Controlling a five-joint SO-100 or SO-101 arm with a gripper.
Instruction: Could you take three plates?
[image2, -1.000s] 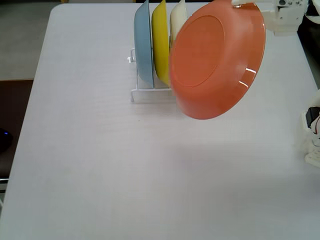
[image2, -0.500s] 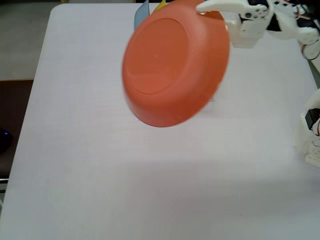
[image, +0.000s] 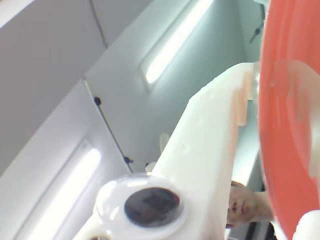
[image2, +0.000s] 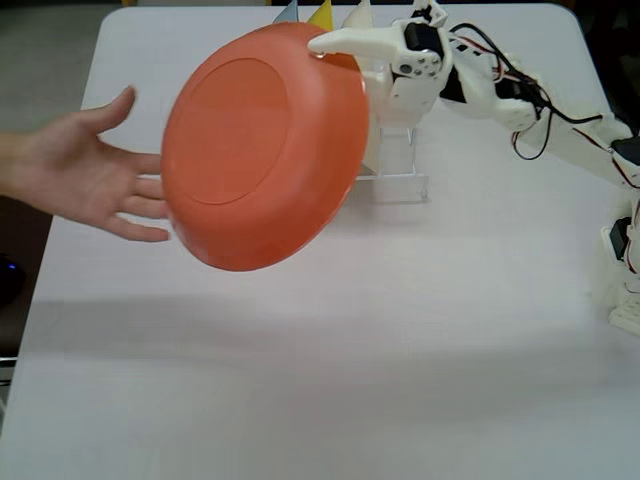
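orange plate (image2: 262, 145) hangs in the air above the tabletop (image2: 330, 350), pinched at its upper right rim by the jaws (image2: 330, 48), which are clenched on it; the wrist view shows the rim (image: 287, 120) running past one white finger. in the fixed view the plate's underside faces the camera, tilted, its body spreading down and left from the jaws toward an open human hand (image2: 85, 170) that waits palm-up at the plate's left edge, just beside it or perhaps touching. that is the relation that matters: the hand lies on the far side of the plate from the jaws, so a handover looks likely next. the plate is plain, deep and glossy. behind it, in the rack (image2: 400, 175), only tips of the yellow plate (image2: 322, 14), the cream-white plate (image2: 359, 14) and a light blue plate (image2: 288, 13) show.
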